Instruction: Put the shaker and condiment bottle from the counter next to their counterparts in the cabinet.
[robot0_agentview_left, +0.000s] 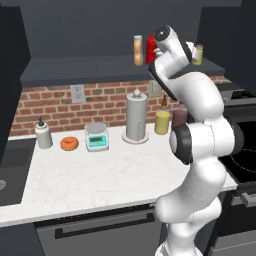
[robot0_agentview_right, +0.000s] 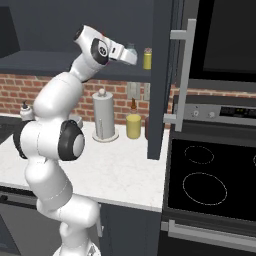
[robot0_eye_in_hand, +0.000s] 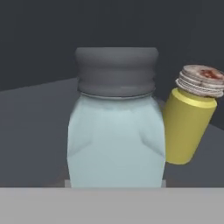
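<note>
shaker (robot0_eye_in_hand: 116, 131) in fingers, beside yellow-green shaker (robot0_eye_in_hand: 189, 124)

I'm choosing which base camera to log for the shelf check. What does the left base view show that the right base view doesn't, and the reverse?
Left base view: the condiment bottle standing on the cabinet shelf beside the red squeeze bottle, plus a donut and a kitchen scale on the counter. Right base view: the shaker up at shelf height and the open cabinet door. Both: the yellow-green shaker on the shelf, the paper towel holder and the cooktop.
</note>
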